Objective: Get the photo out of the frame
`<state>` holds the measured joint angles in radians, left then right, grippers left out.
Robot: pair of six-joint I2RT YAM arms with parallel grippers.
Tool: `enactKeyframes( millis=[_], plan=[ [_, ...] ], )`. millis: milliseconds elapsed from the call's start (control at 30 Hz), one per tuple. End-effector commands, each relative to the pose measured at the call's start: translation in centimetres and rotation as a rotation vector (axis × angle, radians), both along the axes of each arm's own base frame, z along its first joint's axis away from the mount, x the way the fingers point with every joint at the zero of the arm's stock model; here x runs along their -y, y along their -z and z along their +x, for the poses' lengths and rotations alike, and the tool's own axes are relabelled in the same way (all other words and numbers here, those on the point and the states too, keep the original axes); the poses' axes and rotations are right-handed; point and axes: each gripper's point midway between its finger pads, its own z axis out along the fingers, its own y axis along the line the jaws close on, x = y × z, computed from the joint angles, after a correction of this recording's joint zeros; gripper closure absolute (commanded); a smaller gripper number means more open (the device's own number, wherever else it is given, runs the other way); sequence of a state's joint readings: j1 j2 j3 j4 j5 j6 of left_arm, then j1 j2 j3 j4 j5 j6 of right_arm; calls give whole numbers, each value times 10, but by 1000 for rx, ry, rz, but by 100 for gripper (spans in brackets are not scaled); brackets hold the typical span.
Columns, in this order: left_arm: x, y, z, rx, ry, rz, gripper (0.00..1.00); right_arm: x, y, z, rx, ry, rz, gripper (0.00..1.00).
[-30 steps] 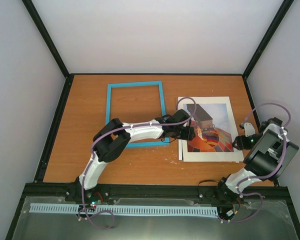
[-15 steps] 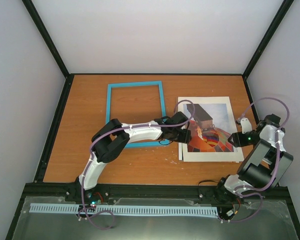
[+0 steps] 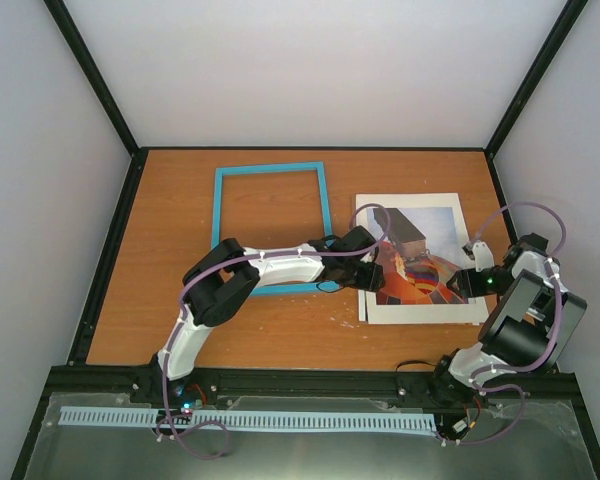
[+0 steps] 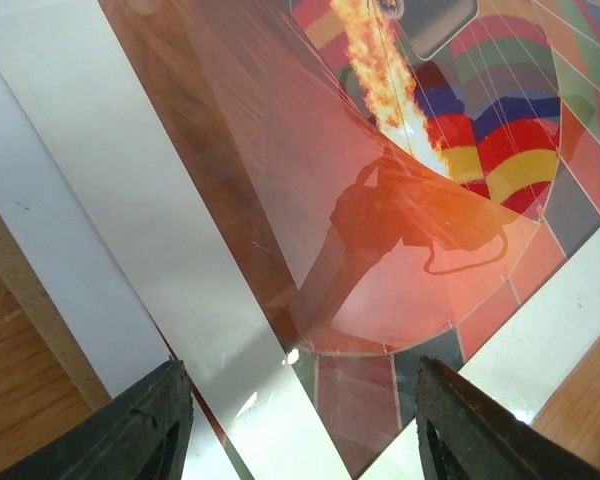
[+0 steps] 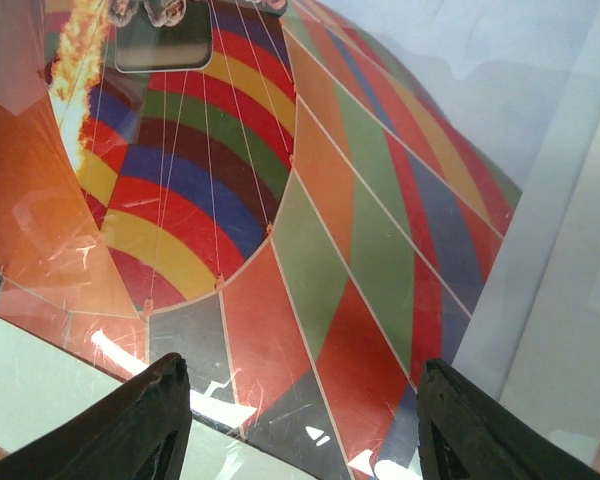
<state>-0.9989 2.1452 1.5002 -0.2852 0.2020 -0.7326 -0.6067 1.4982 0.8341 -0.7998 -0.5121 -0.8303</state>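
At 3 o'clock of the frame [image 3: 221, 225], just beside it, the photo [image 3: 432, 228] lies flat on the table [image 3: 170, 300]. Left gripper [image 3: 377, 272] hangs over its 9 o'clock edge, right gripper [image 3: 463, 283] over its 4 o'clock side. Both stand half open, gripping nothing.

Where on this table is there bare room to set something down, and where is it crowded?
Free: the strip between the frame and the left edge of the table; the band behind the photo; the bare wood inside the frame. Crowded: the gap between frame and photo, where the left gripper hangs, and the photo's right edge under the right gripper.
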Motion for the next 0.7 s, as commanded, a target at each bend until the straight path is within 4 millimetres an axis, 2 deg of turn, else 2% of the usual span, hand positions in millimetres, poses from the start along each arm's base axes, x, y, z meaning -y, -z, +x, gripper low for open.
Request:
enactKeyframes(
  millis=[0, 267, 533, 600, 667],
  plan=[
    [13, -6, -7, -4, 55, -31, 39, -2, 3, 3, 10, 1, 8, 39],
    [39, -9, -5, -12, 115, -85, 39, 6, -15, 8, 46, -2, -49, 37],
    [58, 11, -3, -35, 148, -83, 39, 7, -23, 8, 59, 0, -60, 36],
    [60, 8, -4, -25, 155, -80, 42, 4, -25, 7, 63, -8, -46, 36],
    [58, -11, -1, 17, 147, -93, 43, 0, -26, 6, 63, -17, -32, 36]
  ],
)
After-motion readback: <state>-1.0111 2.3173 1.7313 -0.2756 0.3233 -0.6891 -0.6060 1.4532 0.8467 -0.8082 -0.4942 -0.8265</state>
